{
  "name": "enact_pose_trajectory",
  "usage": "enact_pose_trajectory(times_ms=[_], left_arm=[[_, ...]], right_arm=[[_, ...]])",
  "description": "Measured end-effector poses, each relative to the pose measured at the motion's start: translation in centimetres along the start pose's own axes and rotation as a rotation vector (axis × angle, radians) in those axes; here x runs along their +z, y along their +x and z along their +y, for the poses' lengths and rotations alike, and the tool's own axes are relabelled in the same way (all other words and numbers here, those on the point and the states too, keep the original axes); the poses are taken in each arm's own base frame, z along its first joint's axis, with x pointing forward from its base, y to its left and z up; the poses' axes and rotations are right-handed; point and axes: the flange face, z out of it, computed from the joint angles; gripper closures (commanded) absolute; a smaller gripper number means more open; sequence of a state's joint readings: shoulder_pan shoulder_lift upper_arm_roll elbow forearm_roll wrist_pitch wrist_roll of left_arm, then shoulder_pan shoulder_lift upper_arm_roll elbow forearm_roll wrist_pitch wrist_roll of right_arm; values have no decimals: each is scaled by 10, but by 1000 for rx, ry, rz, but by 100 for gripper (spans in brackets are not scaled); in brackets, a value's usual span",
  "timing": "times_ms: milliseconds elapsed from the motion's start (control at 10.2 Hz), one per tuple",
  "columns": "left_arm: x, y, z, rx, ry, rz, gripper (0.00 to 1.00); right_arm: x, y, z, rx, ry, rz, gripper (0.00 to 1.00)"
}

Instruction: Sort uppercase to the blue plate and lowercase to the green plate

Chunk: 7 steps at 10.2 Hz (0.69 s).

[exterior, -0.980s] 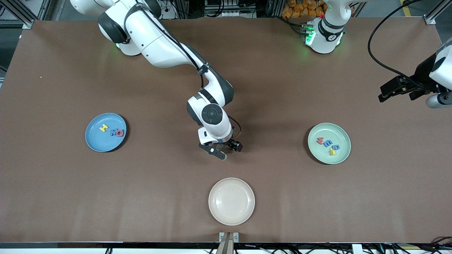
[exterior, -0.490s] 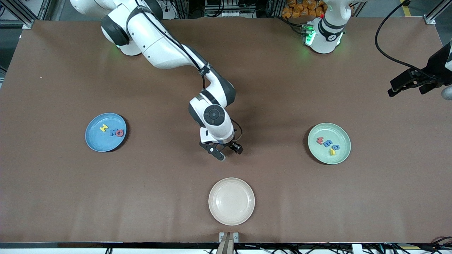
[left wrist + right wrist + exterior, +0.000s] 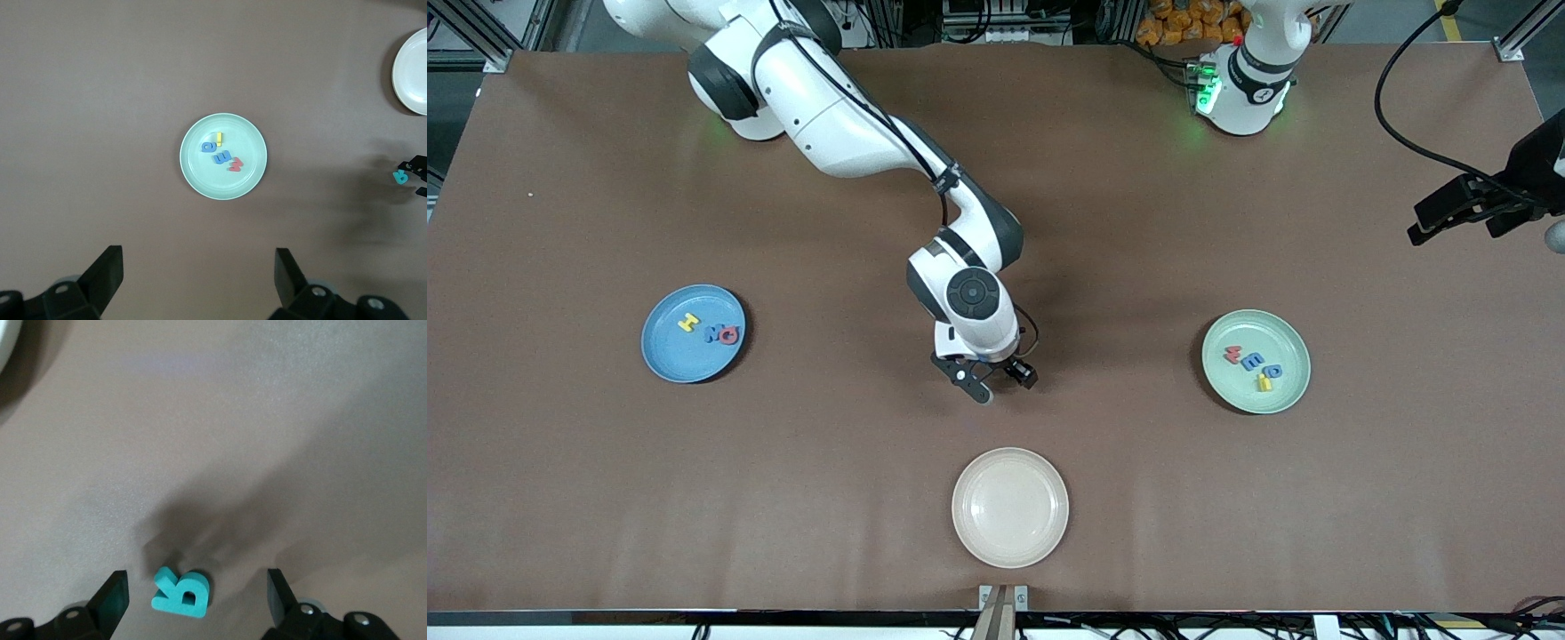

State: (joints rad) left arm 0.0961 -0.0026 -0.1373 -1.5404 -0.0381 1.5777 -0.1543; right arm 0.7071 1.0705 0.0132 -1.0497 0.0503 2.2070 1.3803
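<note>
The teal-green uppercase R (image 3: pixel 181 592) lies flat on the brown table between the fingers of my right gripper (image 3: pixel 196 585), which is open with a gap on each side of the letter. In the front view the right gripper (image 3: pixel 999 380) is low over the middle of the table. The blue plate (image 3: pixel 676 356) holds a yellow H (image 3: pixel 687 323), a blue M (image 3: pixel 713 334) and a red Q (image 3: pixel 729 335). The green plate (image 3: pixel 1245 396) holds several lowercase letters (image 3: pixel 1254 361). My left gripper (image 3: pixel 1440 218) waits open, high over the left arm's end of the table, looking down on the green plate (image 3: pixel 207 173).
An empty cream plate (image 3: pixel 1009 507) sits nearer to the front camera than the right gripper. The right arm stretches from its base across the table's middle. A cable hangs by the left arm.
The right gripper has sunk a little toward the R and its fingers have narrowed slightly. The left arm drew back toward its end of the table, then held still.
</note>
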Motion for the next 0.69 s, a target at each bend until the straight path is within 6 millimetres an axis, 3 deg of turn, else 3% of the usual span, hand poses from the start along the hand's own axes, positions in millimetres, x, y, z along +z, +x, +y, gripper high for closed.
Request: enact_pose_trajectory(times_ms=[294, 686], left_arm=[[0, 0, 0, 0, 0, -1, 0], [1, 0, 0, 0, 0, -4, 0]], right_arm=[[2, -9, 3, -302, -66, 20, 8], [-20, -24, -15, -499, 26, 34, 8]])
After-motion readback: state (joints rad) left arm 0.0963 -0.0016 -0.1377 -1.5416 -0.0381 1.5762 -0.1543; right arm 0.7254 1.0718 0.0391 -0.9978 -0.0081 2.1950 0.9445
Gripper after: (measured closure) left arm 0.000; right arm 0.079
